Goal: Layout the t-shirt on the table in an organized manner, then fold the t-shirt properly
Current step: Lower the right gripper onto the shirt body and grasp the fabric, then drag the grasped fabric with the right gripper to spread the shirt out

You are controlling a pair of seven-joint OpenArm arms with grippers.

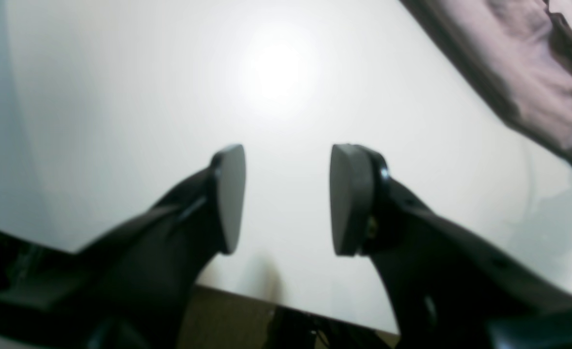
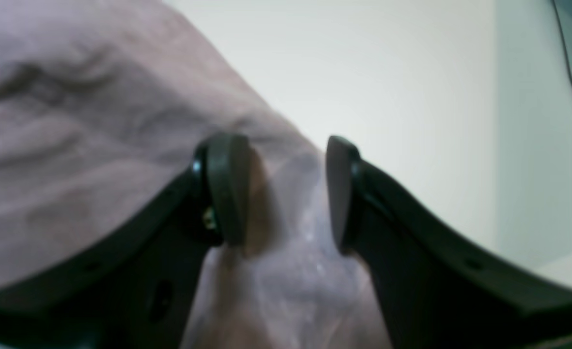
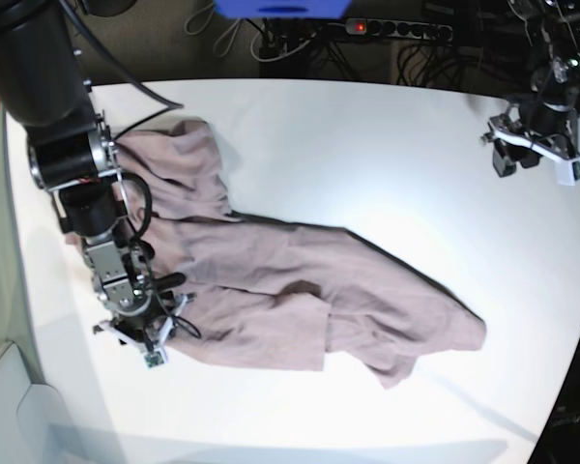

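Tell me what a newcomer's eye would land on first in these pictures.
The crumpled mauve-pink t-shirt sprawls diagonally across the middle of the white table, creased and partly folded over itself. The right gripper sits at the shirt's near edge on the base view's left, jaws apart with fabric between them. The left gripper hangs far off at the opposite corner, open over bare tabletop.

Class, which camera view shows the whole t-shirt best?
The base view: the t-shirt lies rumpled but mostly visible on the table. The right wrist view shows a blurred close-up; the left wrist view only a corner.
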